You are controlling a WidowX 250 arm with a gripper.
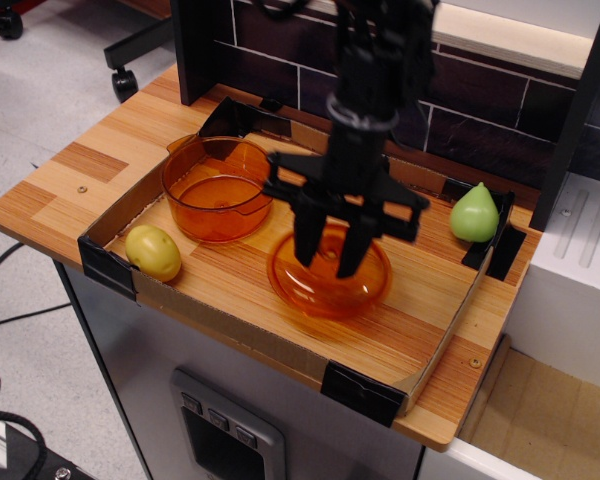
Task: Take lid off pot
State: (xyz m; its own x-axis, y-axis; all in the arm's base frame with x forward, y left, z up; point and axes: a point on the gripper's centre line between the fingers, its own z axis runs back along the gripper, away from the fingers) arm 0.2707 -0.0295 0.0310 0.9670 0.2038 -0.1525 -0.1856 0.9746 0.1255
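The orange pot (217,190) stands uncovered at the back left of the tray, its inside visible. The translucent orange lid (325,296) is at the tray's front middle, to the right of the pot, low on or just above the wood. My black gripper (329,266) comes down from above onto the lid's centre. Its two fingers straddle the knob, which shows between them, and they look closed on it.
A yellow potato (152,252) lies at the tray's front left corner, in front of the pot. A green pear (475,213) sits at the right edge. A low cardboard rim (235,330) with black corner clips borders the wooden tray. A dark brick wall stands behind.
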